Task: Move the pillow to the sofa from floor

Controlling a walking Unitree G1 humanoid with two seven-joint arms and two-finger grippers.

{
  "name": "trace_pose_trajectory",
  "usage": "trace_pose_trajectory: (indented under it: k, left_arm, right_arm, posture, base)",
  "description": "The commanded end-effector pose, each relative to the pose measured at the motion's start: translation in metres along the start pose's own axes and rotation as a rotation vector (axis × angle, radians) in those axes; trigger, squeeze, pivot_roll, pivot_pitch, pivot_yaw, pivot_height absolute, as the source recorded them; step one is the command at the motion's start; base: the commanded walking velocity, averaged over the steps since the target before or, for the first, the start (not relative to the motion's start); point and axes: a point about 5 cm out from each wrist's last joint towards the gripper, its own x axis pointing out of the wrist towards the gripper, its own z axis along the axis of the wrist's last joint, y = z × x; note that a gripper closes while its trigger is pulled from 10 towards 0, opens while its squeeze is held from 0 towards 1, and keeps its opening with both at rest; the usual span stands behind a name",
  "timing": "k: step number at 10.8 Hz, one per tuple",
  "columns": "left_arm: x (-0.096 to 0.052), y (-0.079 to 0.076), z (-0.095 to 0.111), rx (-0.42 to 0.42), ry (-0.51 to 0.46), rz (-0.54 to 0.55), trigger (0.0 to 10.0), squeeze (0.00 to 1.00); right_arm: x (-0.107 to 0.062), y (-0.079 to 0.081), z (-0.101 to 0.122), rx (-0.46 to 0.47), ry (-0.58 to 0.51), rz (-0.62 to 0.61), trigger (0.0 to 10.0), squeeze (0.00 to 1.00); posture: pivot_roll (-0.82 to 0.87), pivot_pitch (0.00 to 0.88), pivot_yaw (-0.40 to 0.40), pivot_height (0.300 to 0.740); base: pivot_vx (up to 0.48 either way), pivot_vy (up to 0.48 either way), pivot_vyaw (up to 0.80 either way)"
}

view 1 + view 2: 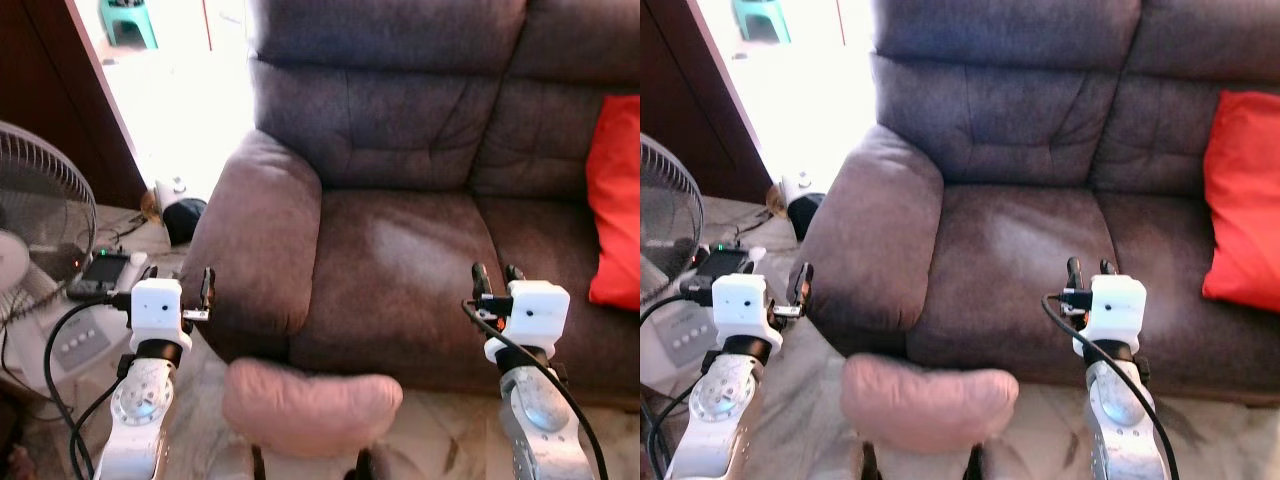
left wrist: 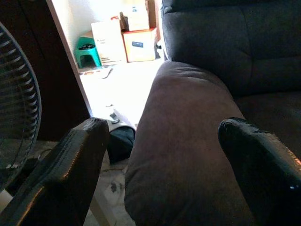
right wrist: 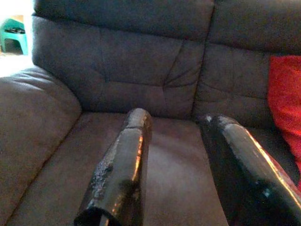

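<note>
Pillow: pink pillow (image 1: pixel 310 405) on the floor (image 1: pixel 450 440), touching the sofa's front edge.
Left end effector (image 1: pixel 197 290): fingers wide, empty, beside the armrest (image 1: pixel 255 235).
Right end effector (image 1: pixel 496 274): fingers apart, empty, over the seat.
Sofa (image 1: pixel 400 230): brown, red cushion (image 1: pixel 615 205) at its right.

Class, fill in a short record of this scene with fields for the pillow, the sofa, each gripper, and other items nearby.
pillow: soft pink pillow on the pale marble floor, against the sofa's front
sofa: brown fabric sofa, with a red cushion on its right seat
left gripper: left gripper open, raised beside the sofa's armrest, holding nothing
right gripper: right gripper open, raised before the seat, holding nothing
nearby: grey electric fan on the robot's left
</note>
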Motion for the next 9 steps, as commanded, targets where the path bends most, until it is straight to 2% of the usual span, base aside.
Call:
trace_pose_trajectory:
  k: [1, 9]
  left_arm:
    - [0.0005, 0.0001, 0.0031, -0.006, -0.006, -0.001, 10.0, 0.0]
    - [0.0021, -0.0012, 0.0037, -0.009, -0.005, -0.012, 10.0, 0.0]
  right_arm:
    - [-0.0005, -0.0019, 0.0017, 0.0, -0.005, -0.005, 10.0, 0.0]
    - [0.0, 0.0, -0.0005, 0.005, 0.01, 0.002, 10.0, 0.0]
  posture:
    - [0.02, 0.098, -0.032, 0.653]
    - [0.01, 0.098, -0.03, 0.653]
  base:
    - [0.0, 0.0, 0.0]
    - [0.0, 0.0, 0.0]
